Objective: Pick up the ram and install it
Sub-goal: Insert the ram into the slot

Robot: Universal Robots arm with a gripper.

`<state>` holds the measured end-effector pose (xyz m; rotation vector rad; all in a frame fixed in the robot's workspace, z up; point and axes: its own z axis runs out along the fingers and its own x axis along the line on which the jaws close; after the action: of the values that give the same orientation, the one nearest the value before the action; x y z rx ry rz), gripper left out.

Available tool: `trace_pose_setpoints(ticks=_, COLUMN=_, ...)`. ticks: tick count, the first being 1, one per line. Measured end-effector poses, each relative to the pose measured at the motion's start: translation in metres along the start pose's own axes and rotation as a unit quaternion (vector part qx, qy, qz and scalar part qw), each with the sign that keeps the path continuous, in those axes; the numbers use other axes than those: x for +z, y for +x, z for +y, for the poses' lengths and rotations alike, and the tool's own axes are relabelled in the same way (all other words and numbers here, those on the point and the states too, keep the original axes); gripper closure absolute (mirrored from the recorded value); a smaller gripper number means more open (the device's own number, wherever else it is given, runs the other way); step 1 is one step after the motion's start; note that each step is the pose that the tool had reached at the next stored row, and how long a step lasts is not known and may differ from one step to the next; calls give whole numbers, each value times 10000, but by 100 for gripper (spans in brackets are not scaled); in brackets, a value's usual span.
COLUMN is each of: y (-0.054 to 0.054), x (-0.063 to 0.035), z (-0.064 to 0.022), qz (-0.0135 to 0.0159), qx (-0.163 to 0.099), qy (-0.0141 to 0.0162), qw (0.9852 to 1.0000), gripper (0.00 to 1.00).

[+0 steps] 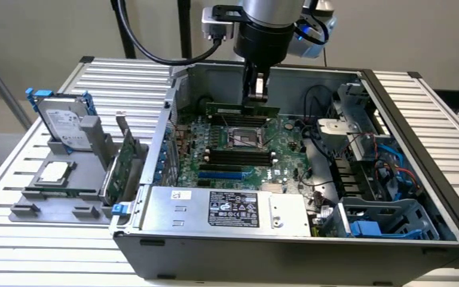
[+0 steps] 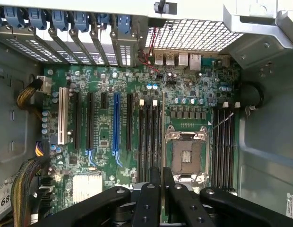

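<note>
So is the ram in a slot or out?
Out: the ram hangs in the claw above the motherboard, clear of the black memory slots.

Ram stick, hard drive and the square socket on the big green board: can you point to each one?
ram (image 1: 229,110): exterior view, on its green board.
hard drive (image 1: 60,124): exterior view, on its silver face.
processor socket (image 2: 188,155): wrist view, on the middle of its empty contact field.

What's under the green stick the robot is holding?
Under the ram, held by the gripper, lies the motherboard: black memory slots on one side, the CPU socket on the other. What sits directly beneath is covered by the stick's edge.
</note>
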<state>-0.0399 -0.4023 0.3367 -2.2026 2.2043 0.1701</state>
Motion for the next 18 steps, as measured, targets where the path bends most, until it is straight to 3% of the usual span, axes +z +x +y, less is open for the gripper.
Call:
trace_pose_setpoints(ticks=7, y=0, x=7, z=-1, qz=-1, qx=0, qy=0, qw=10000, gripper=100)
trace_pose_setpoints(ticks=18, y=19, x=206, z=-13, qz=-1, qx=36, qy=5, qw=10000, gripper=100)
